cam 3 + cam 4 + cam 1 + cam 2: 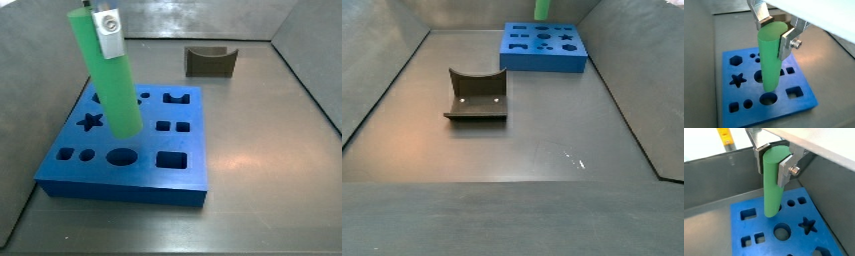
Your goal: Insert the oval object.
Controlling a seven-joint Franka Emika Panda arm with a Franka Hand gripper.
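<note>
My gripper [775,32] is shut on the top end of the oval object [768,60], a long bright green rod that hangs almost upright between the silver fingers [787,42]. The same hold shows in another wrist view, gripper [774,162] and rod [772,188]. The rod's lower end is over the top face of the blue block [801,102], which has several shaped holes, close to a round hole [767,98]. In a side view the rod [110,80] leans over the block [147,165]; I cannot tell whether it touches. Gripper [102,22] is at the frame's top.
A dark olive notched block [210,62] stands on the metal floor away from the blue block; it also shows in a side view [476,96]. Grey walls [382,70] enclose the floor. The blue block [543,48] sits near the far wall.
</note>
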